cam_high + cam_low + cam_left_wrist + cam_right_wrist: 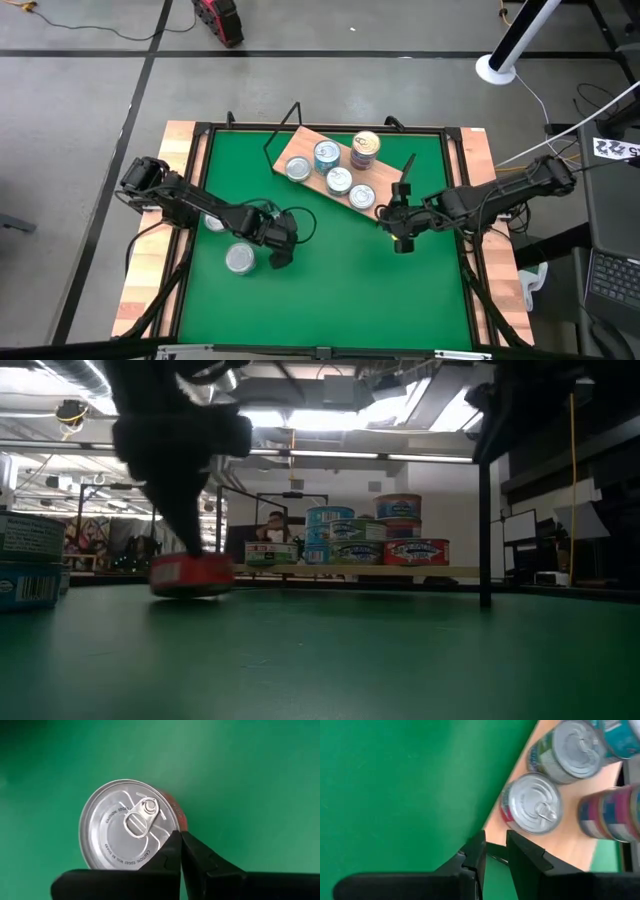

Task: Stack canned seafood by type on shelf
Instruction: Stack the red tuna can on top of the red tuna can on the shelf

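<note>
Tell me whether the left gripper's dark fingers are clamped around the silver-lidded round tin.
Yes: the left gripper is shut on the silver-lidded tin, fingers pressed together with its rim between.

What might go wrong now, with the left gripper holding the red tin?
The left gripper is shut on the rim of the red-sided tin, not around it; lowering could push or tip it. The shelf is crowded: another tin could knock the tall stack. The right gripper hangs near the shelf's end.

Green bench (330, 280) bearing wooden shelf (300, 146) loaded with tins (339, 181); two loose tins (240, 259) at left
</note>
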